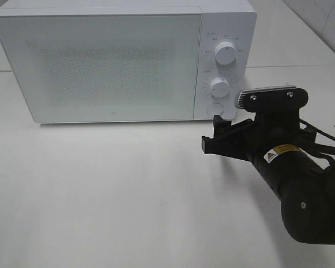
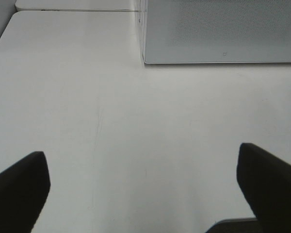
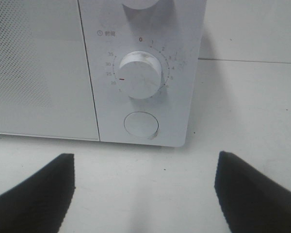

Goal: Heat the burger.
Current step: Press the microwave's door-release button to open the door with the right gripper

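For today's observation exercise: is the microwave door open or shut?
Shut. The microwave door sits flush with the control panel, no gap at the seam.

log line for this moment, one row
microwave door: closed | burger: not in view | right gripper: open, facing round button | left gripper: open, over table

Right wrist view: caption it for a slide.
Open right gripper faces the timer dial and round button of the microwave, door shut.
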